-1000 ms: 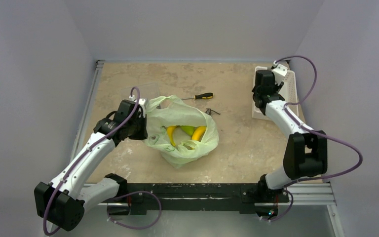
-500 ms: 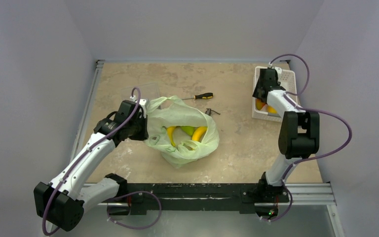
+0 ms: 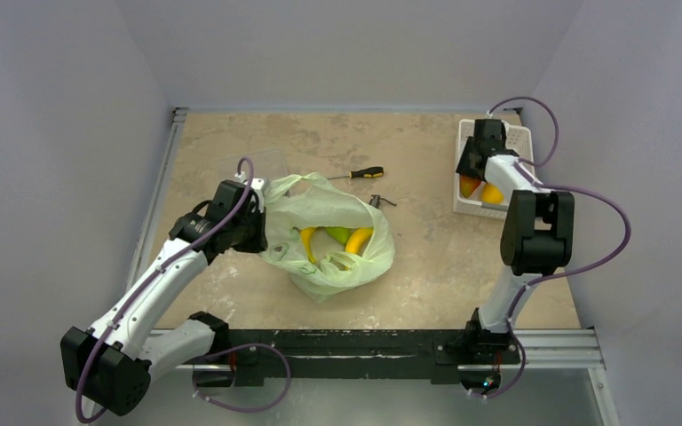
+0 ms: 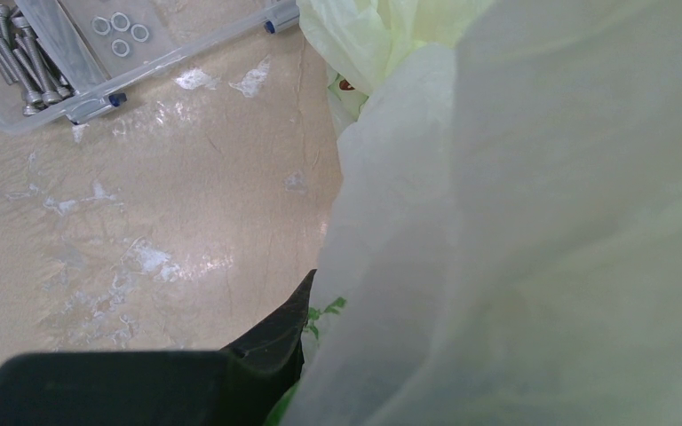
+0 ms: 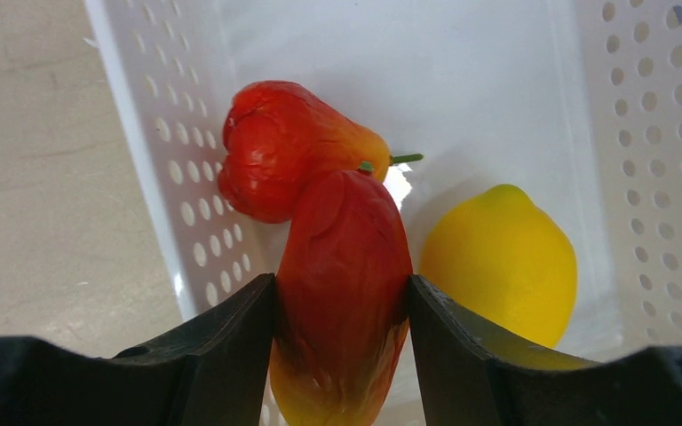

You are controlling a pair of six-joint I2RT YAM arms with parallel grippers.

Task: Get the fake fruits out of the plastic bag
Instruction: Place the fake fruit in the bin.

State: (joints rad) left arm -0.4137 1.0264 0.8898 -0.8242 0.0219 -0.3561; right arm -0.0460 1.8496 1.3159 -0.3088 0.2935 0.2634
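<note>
Looking at a thin, crinkly plastic bag [image 3: 329,235], pale yellow-green and see-through, sitting open near the middle of the top view. Seeing shiny toy fruits through its mouth: a yellow banana [image 3: 307,241], a green pear [image 3: 338,233] and an orange-yellow fruit [image 3: 359,240]. Counting three fruits showing in the bag.

Clenching the left end effector [image 3: 253,226] on the bag's left edge, with bag plastic filling most of the left wrist view.

Squeezing a long red fruit [image 5: 346,231] between both fingers of the right end effector [image 5: 337,297], red on top and turning yellow at the bottom. Holding it inside the white basket [image 5: 169,160] at the upper right of the top view. Touching a round red fruit [image 5: 284,146] with a little green stem, and sitting just beside a yellow lemon [image 5: 500,262]. Counting three fruits in the basket, two red and one yellow.

Resting everything on a beige, stone-looking tabletop [image 3: 426,257] with pale grey walls [image 3: 71,106] on three sides.

Spotting one screwdriver [image 3: 360,173] with a yellow and black handle above the bag, one small dark metal piece [image 3: 380,201] near it, and one clear box [image 4: 44,53] of bolts and rings at the upper left of the left wrist view.
</note>
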